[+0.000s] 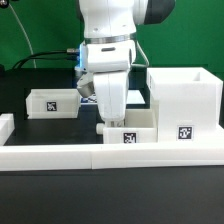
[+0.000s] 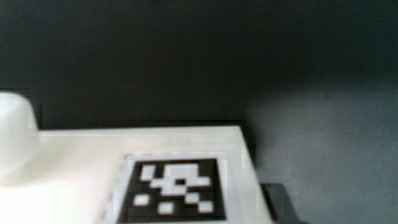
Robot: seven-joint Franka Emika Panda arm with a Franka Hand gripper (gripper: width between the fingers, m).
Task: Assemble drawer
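- The black surface (image 1: 100, 200) is the biggest thing here. In the exterior view its open room lies at six o'clock, in front of the long low border block (image 1: 60, 155), and at twelve o'clock, behind the parts.
- The arm (image 1: 108, 40) stands at the centre and reaches straight down.
- The drawer's housing (image 1: 185, 95), the tall white piece, sits at three o'clock from the arm, just behind the block.
- The left box (image 1: 52, 102) lies at nine o'clock, well apart from the housing.
- The middle box (image 1: 140, 128) sits at about five o'clock from the wrist, just beside the housing and just behind the block.
- The jaws are down at that box's nine-o'clock wall. The wrist view shows the box's round white knob (image 2: 15, 135) beside a white face carrying a tag (image 2: 175, 188). The fingers are out of sight, so I cannot tell how wide the jaws stand or whether they grip anything.
- The step looks like pushing this box into the housing. To do it well, push the wall squarely, stay clear of the block's edge and keep the box level.
- The housing's wall at three o'clock leaves little room, so a tilted box could catch there.
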